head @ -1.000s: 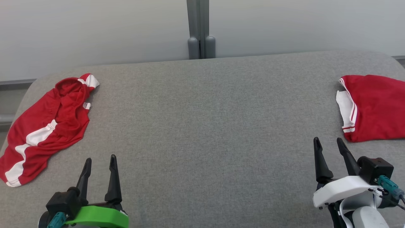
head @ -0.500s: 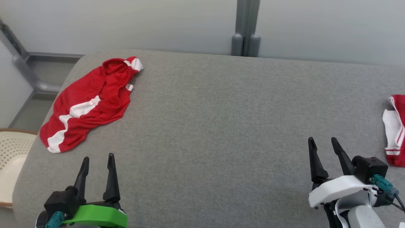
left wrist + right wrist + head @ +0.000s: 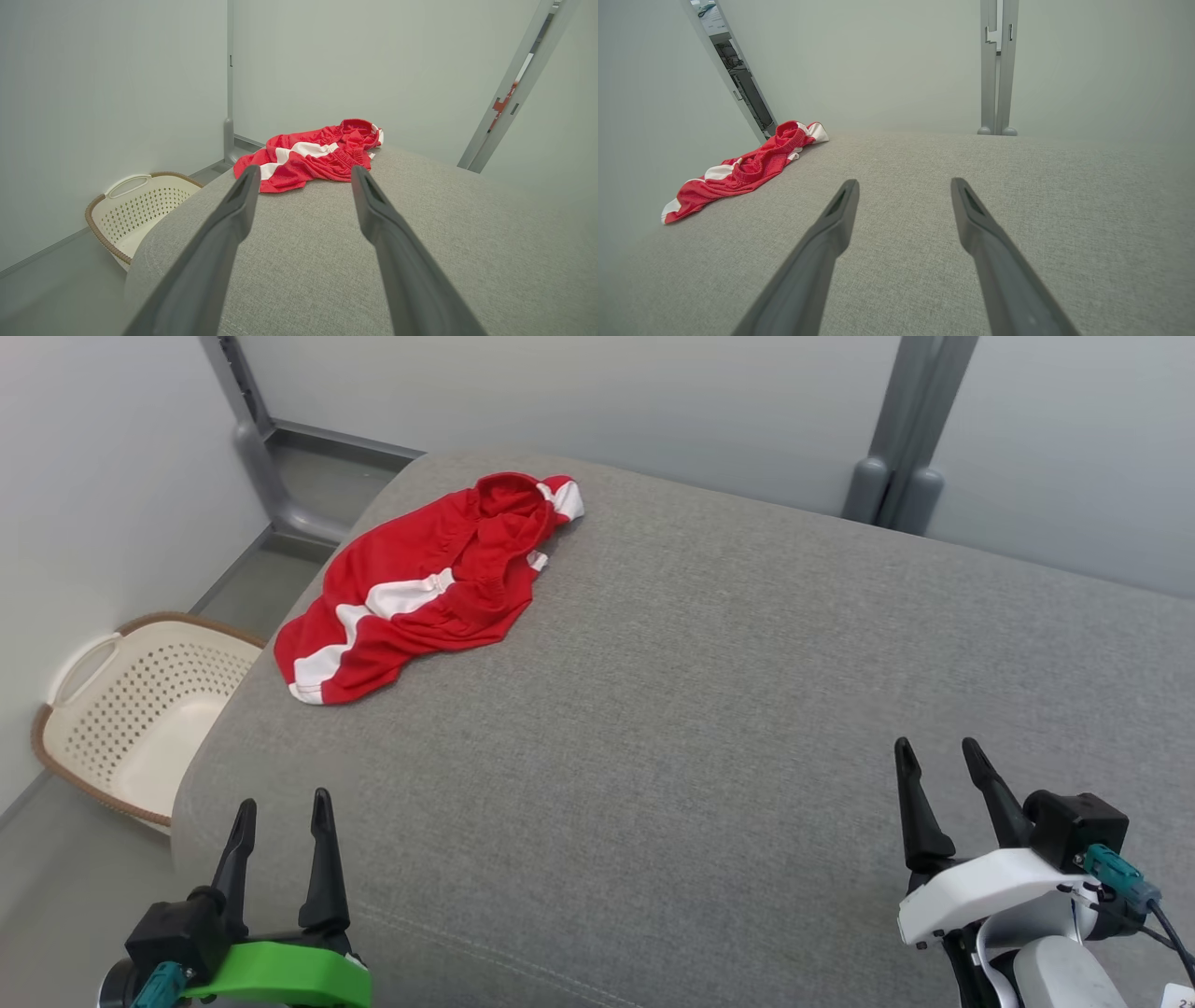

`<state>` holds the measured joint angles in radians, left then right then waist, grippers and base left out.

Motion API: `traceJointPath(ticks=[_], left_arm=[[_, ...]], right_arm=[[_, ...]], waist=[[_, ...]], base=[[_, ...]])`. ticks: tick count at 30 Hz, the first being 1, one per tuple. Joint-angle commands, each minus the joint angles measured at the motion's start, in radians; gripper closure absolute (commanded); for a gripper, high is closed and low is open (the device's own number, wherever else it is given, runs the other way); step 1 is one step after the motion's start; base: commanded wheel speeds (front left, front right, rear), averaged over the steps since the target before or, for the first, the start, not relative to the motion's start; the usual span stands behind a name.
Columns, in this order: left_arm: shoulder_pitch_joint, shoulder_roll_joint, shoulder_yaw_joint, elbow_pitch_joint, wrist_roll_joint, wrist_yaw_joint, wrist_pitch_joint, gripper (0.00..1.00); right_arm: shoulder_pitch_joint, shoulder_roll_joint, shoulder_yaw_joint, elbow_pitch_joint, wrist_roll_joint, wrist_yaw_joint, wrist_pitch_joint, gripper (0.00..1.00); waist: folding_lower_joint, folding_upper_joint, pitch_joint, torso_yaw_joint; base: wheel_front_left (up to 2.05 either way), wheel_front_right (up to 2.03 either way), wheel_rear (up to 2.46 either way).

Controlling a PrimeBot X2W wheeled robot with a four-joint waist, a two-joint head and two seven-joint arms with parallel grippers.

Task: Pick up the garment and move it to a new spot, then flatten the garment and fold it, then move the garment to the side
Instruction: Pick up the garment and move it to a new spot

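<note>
Stage: pre-grasp | garment (image 3: 429, 588) crumpled on counter (image 3: 700, 709), well ahead of left fingers (image 3: 324, 868), untouched | right fingers (image 3: 915, 812) farther off | both pairs apart, empty, ready to admit cloth

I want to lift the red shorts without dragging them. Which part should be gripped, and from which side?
Probably the gathered waistband of the shorts: it stands up as a thick ridge, while the leg hems lie flat on the cushion. Come down from the near side with the left gripper, which is open and nearest.
</note>
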<state>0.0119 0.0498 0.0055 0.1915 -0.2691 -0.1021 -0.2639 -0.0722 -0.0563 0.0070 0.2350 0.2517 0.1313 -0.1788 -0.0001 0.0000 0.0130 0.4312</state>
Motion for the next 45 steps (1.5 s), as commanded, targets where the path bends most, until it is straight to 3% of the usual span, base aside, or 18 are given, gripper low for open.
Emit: traceJointPath(ticks=[1,13,22,32,45], left_arm=[[0.007,0.002,0.004,-0.006,0.001,0.006,0.000,0.00],[-0.002,0.002,0.017,-0.019,0.022,0.024,0.000,0.00],[-0.098,0.002,0.010,0.088,-0.014,0.039,0.000,0.00],[-0.462,0.061,-0.003,0.412,-0.078,-0.010,0.081,0.00],[-0.871,0.165,0.177,0.734,-0.302,0.012,0.329,0.00]], right_arm=[[-0.013,-0.001,-0.002,0.000,-0.003,-0.001,-0.001,0.00],[-0.014,-0.006,0.005,-0.001,-0.004,-0.001,0.005,0.00],[-0.038,-0.012,0.008,-0.024,-0.010,-0.001,0.017,0.00],[-0.103,-0.040,0.037,-0.083,-0.021,-0.001,0.052,0.00],[-0.207,-0.084,0.120,-0.222,-0.031,-0.001,0.116,0.00]], waist=[[0.0001,0.0000,0.010,0.045],[0.0001,0.0000,0.028,0.058],[0.0001,0.0000,0.080,0.016],[0.0001,0.0000,0.230,-0.098],[0.0001,0.0000,0.485,-0.306]], base=[[0.00,0.00,0.00],[0.00,0.00,0.00],[0.00,0.00,0.00],[0.00,0.00,0.00],[0.00,0.00,0.00]])
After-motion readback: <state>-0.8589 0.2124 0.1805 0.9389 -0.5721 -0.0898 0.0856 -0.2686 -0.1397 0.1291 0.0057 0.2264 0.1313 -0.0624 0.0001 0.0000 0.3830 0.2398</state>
